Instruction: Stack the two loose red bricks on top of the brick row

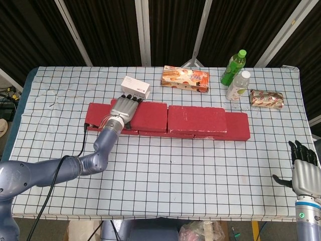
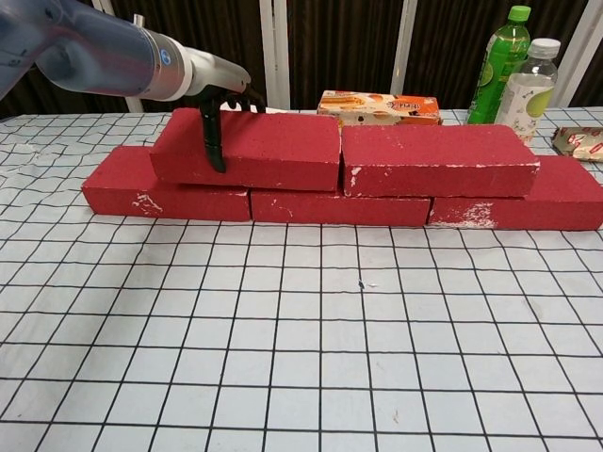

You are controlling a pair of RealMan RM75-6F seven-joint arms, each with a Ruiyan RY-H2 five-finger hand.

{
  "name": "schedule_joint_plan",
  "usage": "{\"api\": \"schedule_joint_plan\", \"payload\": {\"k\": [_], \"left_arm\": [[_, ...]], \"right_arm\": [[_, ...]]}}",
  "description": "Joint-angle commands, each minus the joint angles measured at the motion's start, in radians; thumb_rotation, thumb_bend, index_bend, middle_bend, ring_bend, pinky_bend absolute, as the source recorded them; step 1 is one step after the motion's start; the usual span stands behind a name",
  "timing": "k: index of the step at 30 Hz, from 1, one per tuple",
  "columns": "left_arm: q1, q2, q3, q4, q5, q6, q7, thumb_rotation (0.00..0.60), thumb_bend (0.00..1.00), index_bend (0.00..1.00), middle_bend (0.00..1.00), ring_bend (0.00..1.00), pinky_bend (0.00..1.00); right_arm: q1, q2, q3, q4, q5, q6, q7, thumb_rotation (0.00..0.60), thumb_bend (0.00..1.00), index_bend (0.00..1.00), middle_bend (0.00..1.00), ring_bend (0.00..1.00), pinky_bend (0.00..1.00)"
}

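Chest view shows the left robot hand (image 2: 215, 111) gripping the second upper brick (image 2: 247, 149), already seated; release seems next.

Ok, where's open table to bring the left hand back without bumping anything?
Open checkered table lies between the brick row and the near edge. Behind the bricks it is crowded: white box, snack box, bottles. The left hand grips the upper left brick.
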Motion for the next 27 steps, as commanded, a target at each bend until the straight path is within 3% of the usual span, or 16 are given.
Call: {"api": "schedule_joint_plan", "payload": {"k": [1,27], "left_arm": [[-0.001,0.003,0.0,-0.003,-0.005,0.0,-0.001,0.6,0.0,0.22,0.11,0.08,0.14],[-0.017,0.003,0.012,-0.004,-0.051,0.011,0.018,0.6,0.0,0.16,0.08,0.07,0.13]], "right_arm": [[0.0,0.0,0.0,-0.001,0.001,0.001,-0.001,0.6,0.15,0.05,0.0,0.0,0.0],[0.001,0.002,0.001,-0.006,0.013,-0.002,-0.01,0.6,0.15,0.05,0.0,0.0,0.0]]}}
